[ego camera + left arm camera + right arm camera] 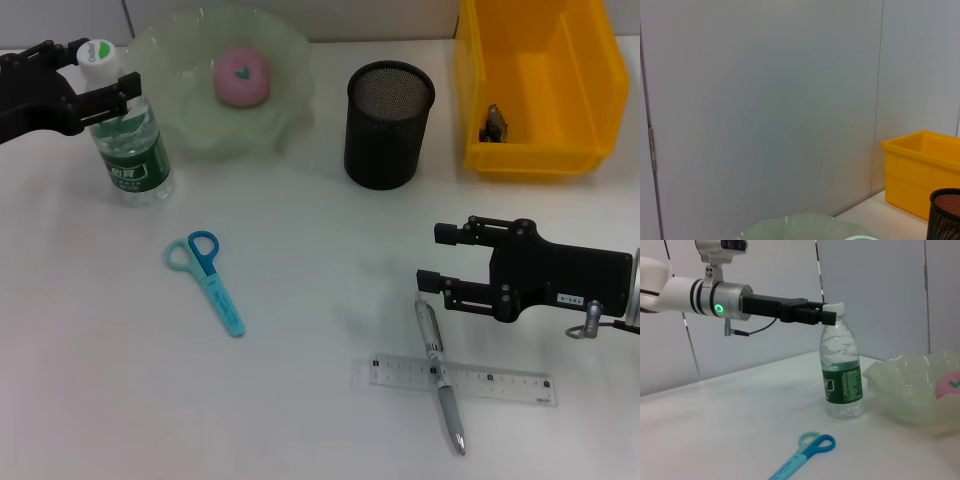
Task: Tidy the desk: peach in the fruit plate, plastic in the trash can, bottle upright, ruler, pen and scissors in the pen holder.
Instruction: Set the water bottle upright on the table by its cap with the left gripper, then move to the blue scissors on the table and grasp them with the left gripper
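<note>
With peach (pixel 241 76) plated and bottle (pixel 127 134) upright between my left gripper's (pixel 101 84) open fingers, scissors (pixel 208 277), pen (pixel 439 371), ruler (pixel 453 380) remain; right gripper (pixel 427 259) gapes empty.

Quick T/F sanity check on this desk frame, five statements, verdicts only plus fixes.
1. The pink peach lies in the pale green fruit plate. True.
2. The clear plastic water bottle lies on its side. False: it stands upright, with the left tool at its neck.
3. The silver pen lies across the transparent ruler. True.
4. The blue-handled scissors are in the black mesh pen holder. False: they lie on the white desk.
5. The right tool holds the ruler. False: it is open above the pen's upper end.
</note>
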`<state>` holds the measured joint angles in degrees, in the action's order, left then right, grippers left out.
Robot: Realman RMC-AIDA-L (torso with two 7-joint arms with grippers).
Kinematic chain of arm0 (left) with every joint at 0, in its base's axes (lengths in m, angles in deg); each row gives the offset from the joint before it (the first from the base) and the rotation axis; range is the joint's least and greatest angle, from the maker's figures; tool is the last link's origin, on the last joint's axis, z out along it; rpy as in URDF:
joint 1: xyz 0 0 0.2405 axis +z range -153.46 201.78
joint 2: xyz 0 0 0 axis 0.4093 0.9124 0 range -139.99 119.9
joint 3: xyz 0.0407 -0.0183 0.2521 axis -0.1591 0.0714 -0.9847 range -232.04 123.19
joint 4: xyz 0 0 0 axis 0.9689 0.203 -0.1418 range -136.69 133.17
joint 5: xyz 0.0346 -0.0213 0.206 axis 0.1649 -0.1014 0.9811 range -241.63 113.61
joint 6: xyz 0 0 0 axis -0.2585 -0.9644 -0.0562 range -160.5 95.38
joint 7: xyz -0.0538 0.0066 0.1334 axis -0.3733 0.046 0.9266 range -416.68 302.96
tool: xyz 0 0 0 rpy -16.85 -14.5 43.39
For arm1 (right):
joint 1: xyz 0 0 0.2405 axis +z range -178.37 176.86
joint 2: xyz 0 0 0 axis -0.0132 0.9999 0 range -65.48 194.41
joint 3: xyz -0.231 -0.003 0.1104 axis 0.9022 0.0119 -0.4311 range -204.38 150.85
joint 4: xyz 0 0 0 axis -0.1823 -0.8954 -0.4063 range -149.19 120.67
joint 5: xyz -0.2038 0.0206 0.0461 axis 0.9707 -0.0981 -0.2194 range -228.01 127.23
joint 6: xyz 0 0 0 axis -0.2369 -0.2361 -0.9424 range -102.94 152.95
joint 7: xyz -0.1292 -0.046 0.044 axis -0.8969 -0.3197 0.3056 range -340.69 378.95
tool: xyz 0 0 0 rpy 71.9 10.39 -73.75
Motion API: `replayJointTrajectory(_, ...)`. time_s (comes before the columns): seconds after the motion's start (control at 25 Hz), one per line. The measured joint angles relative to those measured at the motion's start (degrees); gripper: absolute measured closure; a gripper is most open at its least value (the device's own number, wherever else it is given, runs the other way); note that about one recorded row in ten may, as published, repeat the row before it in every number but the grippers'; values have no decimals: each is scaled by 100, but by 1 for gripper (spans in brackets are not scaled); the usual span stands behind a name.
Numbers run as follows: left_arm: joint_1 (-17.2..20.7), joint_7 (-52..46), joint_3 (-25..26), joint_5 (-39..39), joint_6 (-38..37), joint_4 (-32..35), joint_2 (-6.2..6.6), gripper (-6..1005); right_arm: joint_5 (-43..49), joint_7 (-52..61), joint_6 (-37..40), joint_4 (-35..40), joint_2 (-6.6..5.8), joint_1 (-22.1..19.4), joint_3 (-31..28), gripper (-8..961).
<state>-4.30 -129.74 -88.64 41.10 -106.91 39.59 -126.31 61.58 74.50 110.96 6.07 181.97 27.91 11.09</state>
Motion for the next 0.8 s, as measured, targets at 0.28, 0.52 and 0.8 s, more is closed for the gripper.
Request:
replayJointTrajectory(0.28,-2,-41,52,-56,24,-6,-1,194,-6,0,0,-3,0,-2,-16,289)
replayJointTrajectory(0.52,77,-187,57,-807,-424,-36,10,195,-9,0,0,-3,0,-10,-25,289)
replayJointTrajectory(0.8,128,-416,56,-1296,-1445,-44,71,195,-9,0,-2,1,0,-11,-24,288)
